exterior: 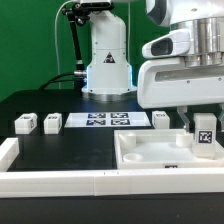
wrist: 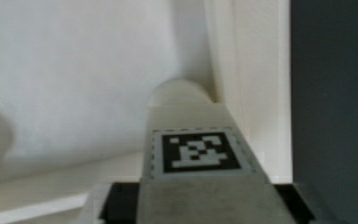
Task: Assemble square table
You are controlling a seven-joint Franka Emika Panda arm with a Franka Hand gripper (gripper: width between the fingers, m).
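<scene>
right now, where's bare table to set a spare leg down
At the exterior view's left: black table between two leg blocks, the slab and the front barrier wall. Crowded at its right, where the fingers grip the held leg block over the slab.

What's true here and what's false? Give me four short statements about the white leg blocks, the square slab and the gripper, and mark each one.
1. Two small white marker-tagged leg blocks lie on the black table, to the exterior view's left of the flat white marker board. True.
2. The gripper is empty. False: it is closed on a white held leg block at the slab's corner on the exterior view's right.
3. The large white plastic square slab with raised rim rests on the marker board. False: it lies on the black table, apart from the board.
4. A third leg block lies loose off the marker board's end on the exterior view's right. True.
</scene>
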